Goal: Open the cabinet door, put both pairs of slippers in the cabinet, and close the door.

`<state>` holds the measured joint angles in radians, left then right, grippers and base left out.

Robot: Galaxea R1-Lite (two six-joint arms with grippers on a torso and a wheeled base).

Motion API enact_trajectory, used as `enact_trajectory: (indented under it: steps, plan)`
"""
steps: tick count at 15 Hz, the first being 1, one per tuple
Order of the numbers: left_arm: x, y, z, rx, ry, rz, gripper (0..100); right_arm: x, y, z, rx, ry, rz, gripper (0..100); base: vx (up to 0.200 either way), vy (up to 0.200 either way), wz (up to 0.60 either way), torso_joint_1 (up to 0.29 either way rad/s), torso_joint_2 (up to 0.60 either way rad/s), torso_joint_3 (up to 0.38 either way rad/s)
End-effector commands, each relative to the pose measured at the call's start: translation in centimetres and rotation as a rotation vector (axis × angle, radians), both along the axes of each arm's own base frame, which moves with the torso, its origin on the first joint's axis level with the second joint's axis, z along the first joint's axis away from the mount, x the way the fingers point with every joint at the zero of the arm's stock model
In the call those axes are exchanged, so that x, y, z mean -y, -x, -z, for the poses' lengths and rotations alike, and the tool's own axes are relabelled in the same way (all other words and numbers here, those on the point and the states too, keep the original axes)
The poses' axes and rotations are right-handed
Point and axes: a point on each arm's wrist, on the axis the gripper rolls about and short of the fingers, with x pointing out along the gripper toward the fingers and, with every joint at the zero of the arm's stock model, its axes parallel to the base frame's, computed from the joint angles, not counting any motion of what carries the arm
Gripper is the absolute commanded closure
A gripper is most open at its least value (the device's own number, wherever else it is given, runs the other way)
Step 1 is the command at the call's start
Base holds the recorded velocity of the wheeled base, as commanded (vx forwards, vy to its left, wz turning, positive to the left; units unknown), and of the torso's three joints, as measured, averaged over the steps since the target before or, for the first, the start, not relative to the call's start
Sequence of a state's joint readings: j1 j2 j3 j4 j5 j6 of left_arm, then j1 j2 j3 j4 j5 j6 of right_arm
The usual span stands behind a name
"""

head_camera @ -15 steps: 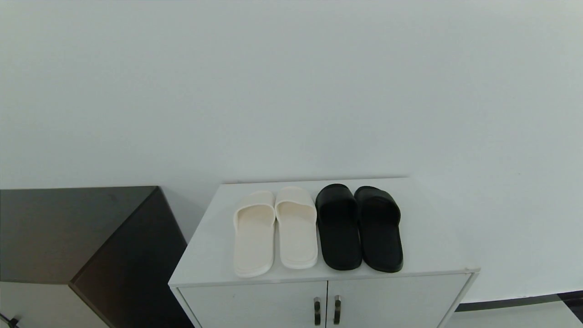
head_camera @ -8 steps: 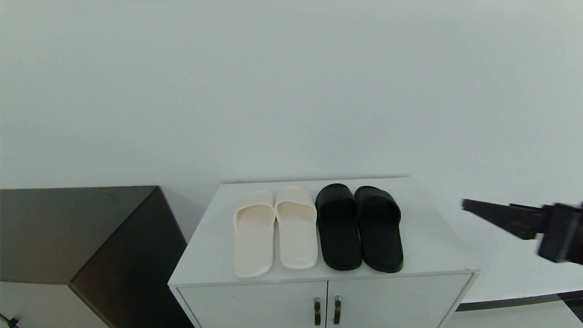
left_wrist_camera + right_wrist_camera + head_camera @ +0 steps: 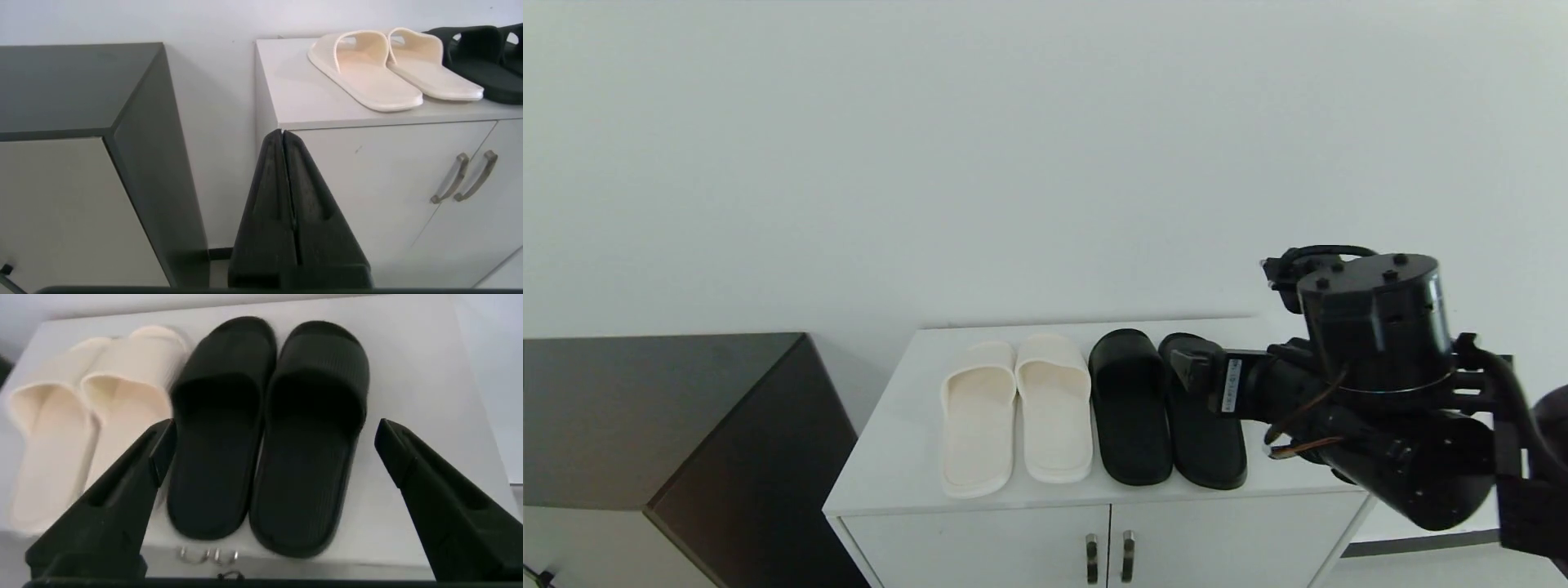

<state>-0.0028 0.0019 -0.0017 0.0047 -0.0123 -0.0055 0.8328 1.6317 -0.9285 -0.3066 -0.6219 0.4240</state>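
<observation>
A white pair of slippers (image 3: pixel 1013 412) and a black pair of slippers (image 3: pixel 1131 408) lie side by side on top of the white cabinet (image 3: pixel 890 457). Its two doors are shut, with the handles (image 3: pixel 1107 555) meeting at the middle. My right gripper (image 3: pixel 1188 367) hovers above the black pair (image 3: pixel 270 416); in the right wrist view this gripper (image 3: pixel 276 429) is open, its fingers spread wide on either side of both black slippers. My left gripper (image 3: pixel 283 163) is shut on nothing, low down and left of the cabinet front (image 3: pixel 376 180), near the cabinet's left corner.
A dark brown cabinet (image 3: pixel 645 408) stands just left of the white one, with a narrow gap between them. A plain wall runs close behind both. A strip of floor with a dark baseboard (image 3: pixel 1421 543) shows to the right.
My right arm has swung in from the right edge of the head view until its gripper is above the black slippers. The slippers and the doors have stayed put.
</observation>
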Motion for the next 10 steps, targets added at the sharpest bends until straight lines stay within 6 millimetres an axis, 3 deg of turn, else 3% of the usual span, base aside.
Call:
enact_trajectory:
  steps: [1, 6, 10]
  plan:
    - [0.0, 0.0, 0.0, -0.001, 0.001, 0.000, 100, -2.1, -1.9, 3.7, -0.037, 0.069, 0.036, 0, 0.000, 0.000, 0.00, 0.000, 0.00, 0.000]
    - [0.0, 0.0, 0.0, -0.001, 0.004, 0.000, 100, -3.8, -3.4, 6.1, -0.051, 0.100, 0.043, 0, 0.000, 0.000, 0.00, 0.000, 0.00, 0.000]
    - [0.0, 0.0, 0.0, -0.001, 0.004, 0.000, 100, -5.7, -5.8, 8.1, -0.034, 0.096, 0.052, 0, 0.000, 0.000, 0.00, 0.000, 0.00, 0.000]
